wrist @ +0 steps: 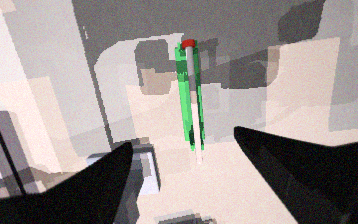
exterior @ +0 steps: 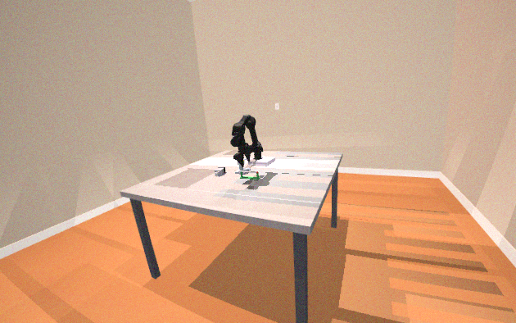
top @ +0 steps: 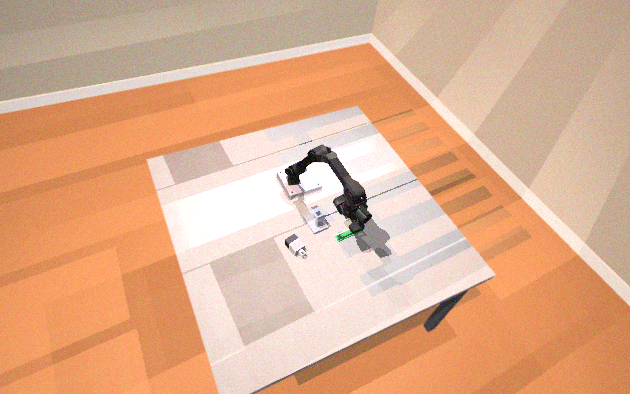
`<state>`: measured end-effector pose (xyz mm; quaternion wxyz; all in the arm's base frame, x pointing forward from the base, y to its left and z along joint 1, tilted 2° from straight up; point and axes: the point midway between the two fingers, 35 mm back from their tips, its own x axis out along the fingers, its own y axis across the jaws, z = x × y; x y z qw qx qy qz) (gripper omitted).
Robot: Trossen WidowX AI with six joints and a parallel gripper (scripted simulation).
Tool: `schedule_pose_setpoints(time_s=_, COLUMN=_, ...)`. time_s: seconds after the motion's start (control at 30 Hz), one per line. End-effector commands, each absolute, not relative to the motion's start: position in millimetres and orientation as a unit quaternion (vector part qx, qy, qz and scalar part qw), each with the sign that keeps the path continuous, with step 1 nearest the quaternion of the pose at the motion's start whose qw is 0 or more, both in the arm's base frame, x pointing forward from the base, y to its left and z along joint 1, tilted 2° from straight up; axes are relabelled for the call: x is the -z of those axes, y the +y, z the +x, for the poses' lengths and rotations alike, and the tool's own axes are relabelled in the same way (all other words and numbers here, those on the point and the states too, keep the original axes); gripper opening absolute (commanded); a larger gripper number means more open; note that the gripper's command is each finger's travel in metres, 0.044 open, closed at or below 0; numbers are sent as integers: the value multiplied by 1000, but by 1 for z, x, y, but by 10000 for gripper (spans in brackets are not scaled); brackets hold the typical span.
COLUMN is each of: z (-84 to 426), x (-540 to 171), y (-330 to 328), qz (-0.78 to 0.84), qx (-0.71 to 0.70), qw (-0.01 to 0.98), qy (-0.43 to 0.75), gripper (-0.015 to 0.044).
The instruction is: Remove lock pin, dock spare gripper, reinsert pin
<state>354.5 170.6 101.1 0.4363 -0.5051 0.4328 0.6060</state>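
Wrist view: the gripper (top: 356, 228) (exterior: 241, 167) (wrist: 184, 138) is in the open state, its two black fingers wide apart with nothing between them. The green cradle (top: 346, 235) (exterior: 250, 178) (wrist: 184, 110) serves as the reference for all locations below.

Lock pin (exterior: 257, 174) (wrist: 191, 75): located on the green cradle, aligned lengthwise with it. The red head is at one end of the cradle; the pale shaft runs along the cradle, and its tip extends beyond the opposite end. The pin is out of the mount. In the top view, the pin is too small to distinguish.

Mount (top: 317, 224) (exterior: 242, 170) (wrist: 152, 172): positioned near the cradle, apart from it, with its upright socket section standing on a flat plate.

Spare gripper (top: 296, 246) (exterior: 219, 172) (wrist: 184, 138): a white and dark unit lying on the table (top: 265, 350) (exterior: 217, 205), farther from the cradle than the mount is. It is separate from the mount and is not docked. Only its edge enters the wrist view.

Arm (top: 342, 175) (exterior: 254, 129): bent over the table, with the gripper directed downward beside the cradle's red-head end in the top view. Contact between the fingers and the cradle cannot be determined from that view.
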Motion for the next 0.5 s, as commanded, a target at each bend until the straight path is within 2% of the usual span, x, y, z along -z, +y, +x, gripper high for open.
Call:
schedule_pose_setpoints(time_s=0.0, z=354, x=-112, y=170, qz=-505, qx=-606, qw=436, qy=433, gripper=440)
schedule_pose_setpoints(time_s=0.23, z=354, x=-117, y=170, qz=-504, qx=-605, qw=438, qy=433, gripper=440)
schedule_pose_setpoints(time_s=0.47, z=353, x=-160, y=169, qz=-504, qx=-597, qw=453, qy=429, gripper=440)
